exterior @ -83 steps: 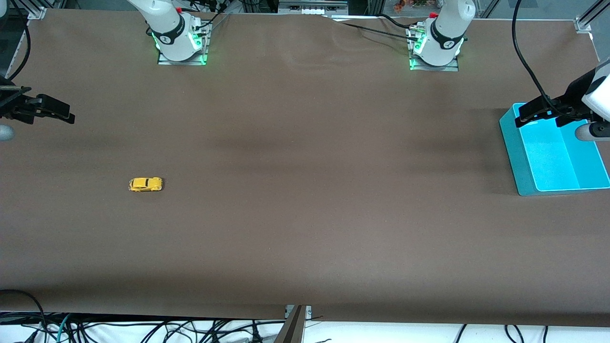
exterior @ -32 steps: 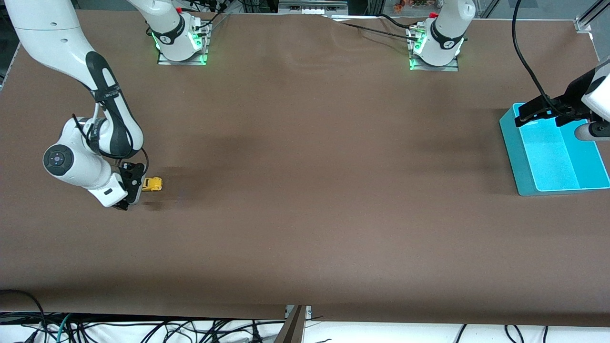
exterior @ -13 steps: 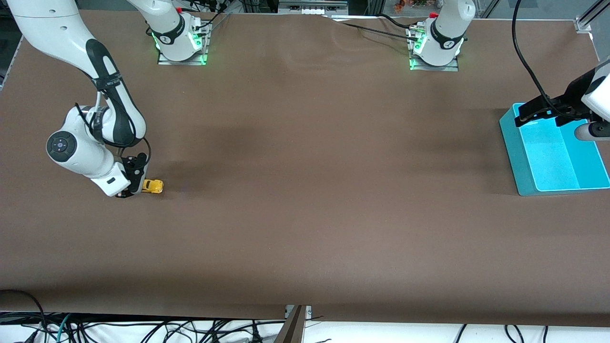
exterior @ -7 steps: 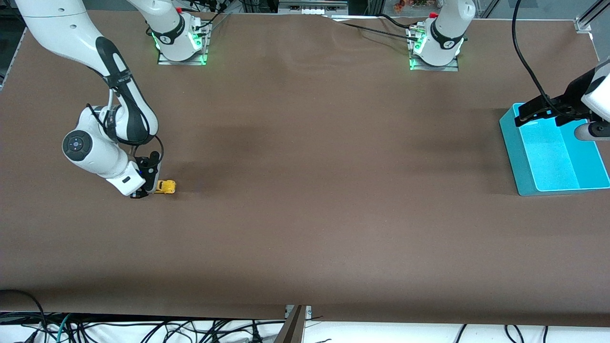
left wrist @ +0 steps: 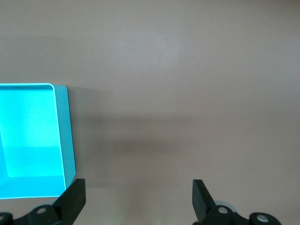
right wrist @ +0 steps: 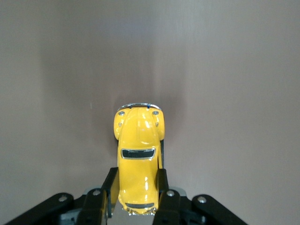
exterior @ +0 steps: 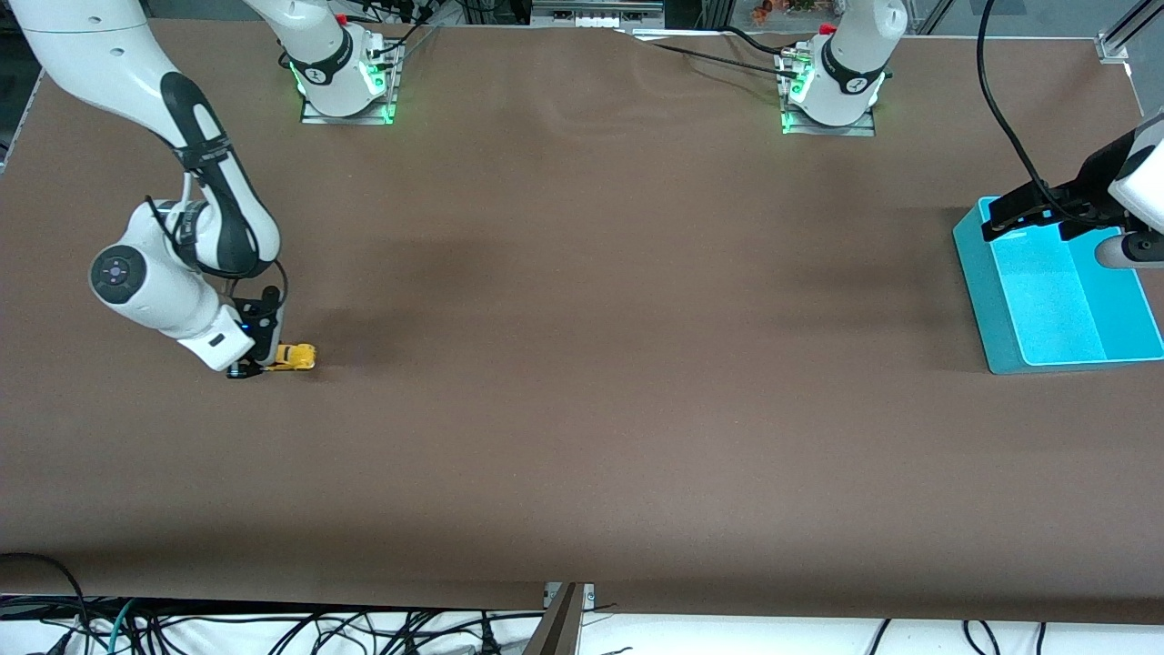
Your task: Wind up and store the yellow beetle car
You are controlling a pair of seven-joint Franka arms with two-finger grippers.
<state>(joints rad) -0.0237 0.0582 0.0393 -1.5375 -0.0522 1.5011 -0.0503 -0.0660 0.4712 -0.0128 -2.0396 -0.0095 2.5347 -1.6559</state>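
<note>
Yellow beetle car (exterior: 293,357) on brown table (exterior: 582,437), toward right arm's end, wheels down. Right gripper (exterior: 257,361) at car's 9 o'clock in front view, clenched on its rear flanks; wrist view shows fingers (right wrist: 109,186) pressing both sides. Judged: grasp made, winding in hand, storing not begun. Turquoise bin (exterior: 1000,314) empty, well apart, car's 3 o'clock. Left gripper (left wrist: 138,199) waits over bin's edge, released.

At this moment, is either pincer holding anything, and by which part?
The right pincer grips the yellow beetle car by the sides of one end, wheels on the table. The left pincer hangs open over the turquoise bin, holding nothing.
</note>
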